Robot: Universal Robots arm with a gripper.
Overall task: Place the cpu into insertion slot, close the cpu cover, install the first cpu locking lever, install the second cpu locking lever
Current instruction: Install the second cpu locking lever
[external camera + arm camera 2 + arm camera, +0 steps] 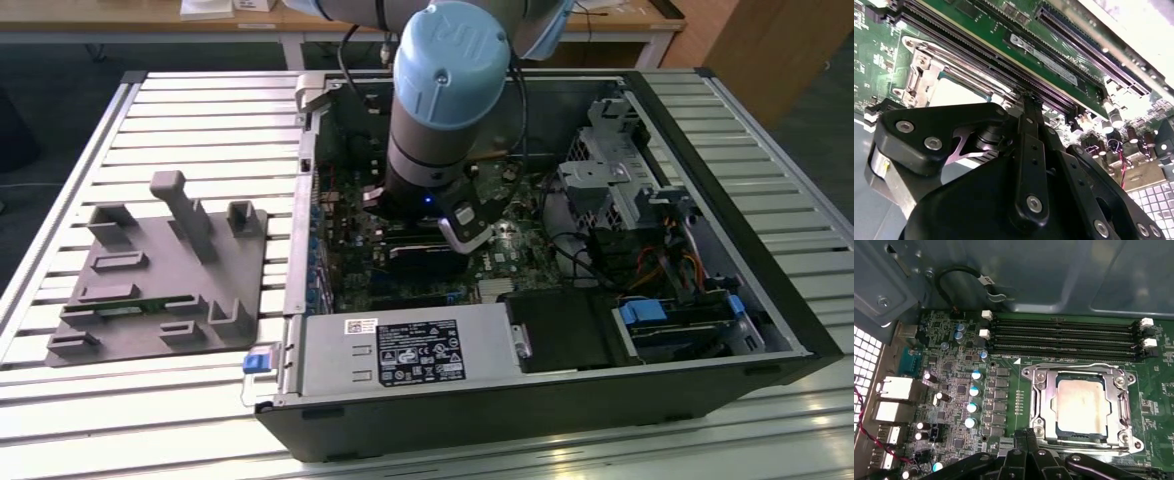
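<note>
Cpu [1083,406] seated under cpu cover [1040,401] — jaws just beside, closed.

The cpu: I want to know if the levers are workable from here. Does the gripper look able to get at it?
Probably yes. In the first wrist view the cpu sits in its slot under the cover, with the gripper right at the cover's edge and nothing between them.

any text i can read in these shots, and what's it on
None can be read.
Power supply label: rows of marks and print, too small to read.
White sticker on a memory module in the second wrist view: print blurred.
Cable tag in the first wrist view: too small.
</note>
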